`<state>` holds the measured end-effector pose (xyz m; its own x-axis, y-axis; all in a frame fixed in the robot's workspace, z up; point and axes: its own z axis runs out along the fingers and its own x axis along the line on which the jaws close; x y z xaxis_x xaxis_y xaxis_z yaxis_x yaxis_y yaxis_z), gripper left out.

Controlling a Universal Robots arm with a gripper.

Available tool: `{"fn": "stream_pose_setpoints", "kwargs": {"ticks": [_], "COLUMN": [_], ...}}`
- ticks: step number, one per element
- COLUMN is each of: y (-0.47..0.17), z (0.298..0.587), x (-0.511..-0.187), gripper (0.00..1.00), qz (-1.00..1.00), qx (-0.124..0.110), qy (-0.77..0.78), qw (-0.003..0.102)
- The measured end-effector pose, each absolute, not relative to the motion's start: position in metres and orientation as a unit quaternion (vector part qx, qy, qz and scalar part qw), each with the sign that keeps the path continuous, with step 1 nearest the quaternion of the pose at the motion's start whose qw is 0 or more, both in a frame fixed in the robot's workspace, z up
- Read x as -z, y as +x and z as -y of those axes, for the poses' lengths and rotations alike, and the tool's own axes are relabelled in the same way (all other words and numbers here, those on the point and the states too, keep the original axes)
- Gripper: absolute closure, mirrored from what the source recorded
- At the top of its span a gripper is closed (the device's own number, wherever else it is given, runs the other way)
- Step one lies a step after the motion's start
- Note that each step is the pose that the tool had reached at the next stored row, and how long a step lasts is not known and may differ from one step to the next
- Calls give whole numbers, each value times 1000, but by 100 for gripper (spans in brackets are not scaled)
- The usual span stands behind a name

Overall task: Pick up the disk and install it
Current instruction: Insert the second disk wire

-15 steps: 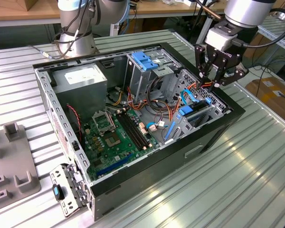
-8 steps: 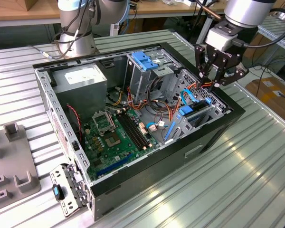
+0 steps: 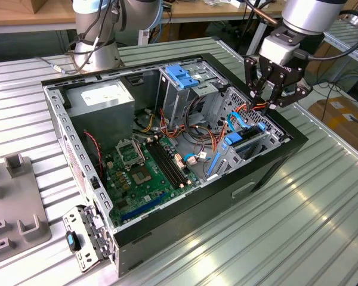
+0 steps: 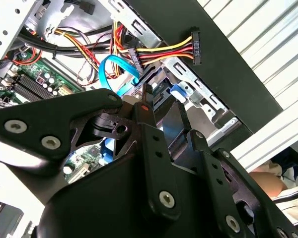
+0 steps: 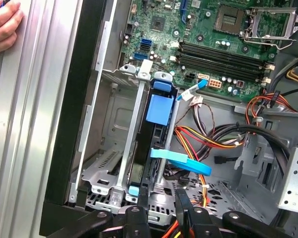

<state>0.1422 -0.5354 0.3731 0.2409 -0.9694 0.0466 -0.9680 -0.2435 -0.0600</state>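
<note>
Black gripper [image 5: 161,203] fingers sit narrowly parted, holding nothing I can see, just above the disk [image 5: 156,144] standing in its bay [image 5: 107,163].

1. The arm [image 3: 307,15] has a rounded silver-grey wrist joint, with black cables looping beside it.
2. Below that joint sits a pale grey boxy mount, just above the gripper [image 3: 267,102].
3. The gripper is matte black, built of flat linkage plates ending in slim fingers [image 3: 251,77].
4. In the second wrist view, silver screw heads [image 4: 166,199] dot the black plates.
5. The arm's base [image 3: 95,50], well behind the gripper, is silver-grey with dark cables trailing down it.
</note>
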Motion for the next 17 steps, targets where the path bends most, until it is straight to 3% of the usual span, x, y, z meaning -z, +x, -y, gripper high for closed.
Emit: {"fn": "stream_pose_setpoints", "kwargs": {"ticks": [17], "y": [142], "z": [535], "x": [-373], "gripper": [64], "qz": [-572], "qx": [36], "qy": [-820], "qw": [11]}}
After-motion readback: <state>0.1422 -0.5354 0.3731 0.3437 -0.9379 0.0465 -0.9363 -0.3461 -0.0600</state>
